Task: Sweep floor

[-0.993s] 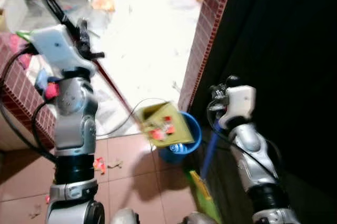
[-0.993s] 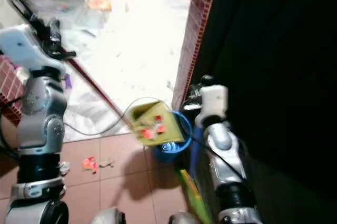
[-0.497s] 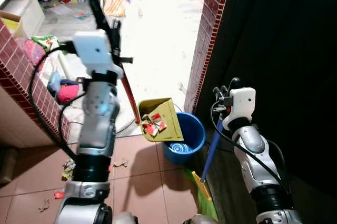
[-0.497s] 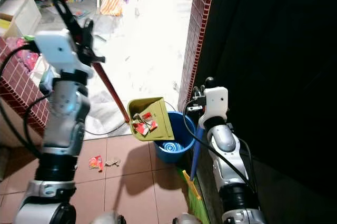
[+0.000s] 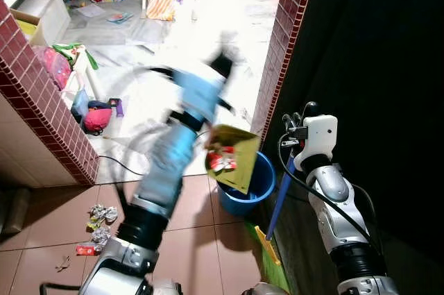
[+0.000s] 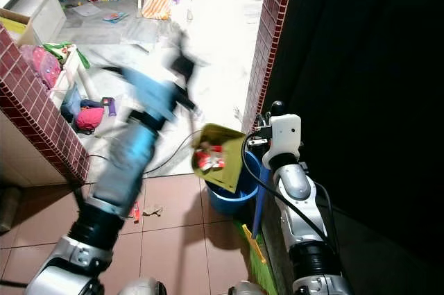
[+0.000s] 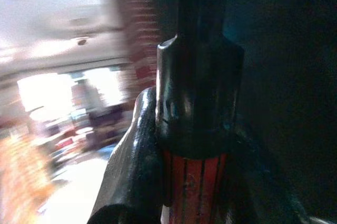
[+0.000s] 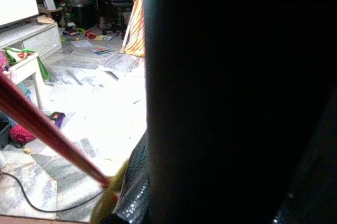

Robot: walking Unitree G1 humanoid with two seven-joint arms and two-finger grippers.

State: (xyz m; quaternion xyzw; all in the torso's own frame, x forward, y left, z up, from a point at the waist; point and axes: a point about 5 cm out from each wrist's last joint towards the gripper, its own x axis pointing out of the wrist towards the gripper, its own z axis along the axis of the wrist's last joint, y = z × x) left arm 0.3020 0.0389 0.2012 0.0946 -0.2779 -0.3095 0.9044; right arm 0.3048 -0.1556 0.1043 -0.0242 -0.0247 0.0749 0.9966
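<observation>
Left eye view: the blurred left gripper (image 5: pixel 220 66), clamped round a red handle (image 7: pixel 194 187), tilts the yellow dustpan (image 5: pixel 232 157) of red scraps over the blue bucket (image 5: pixel 258 182) by the brick pillar (image 5: pixel 283 45). Right gripper (image 6: pixel 261 128) grips the blue broom (image 5: pixel 277 205); crumpled litter (image 5: pixel 97 222) lies on the tiles

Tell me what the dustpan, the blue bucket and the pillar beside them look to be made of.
The dustpan looks like matte olive-yellow plastic: flat moulded panels, no shine, though motion blurs it. The blue bucket seems glossy plastic, with a smooth, evenly coloured rim. The pillar appears faced with small dark-red tiles in pale grout, slightly glazed.
</observation>
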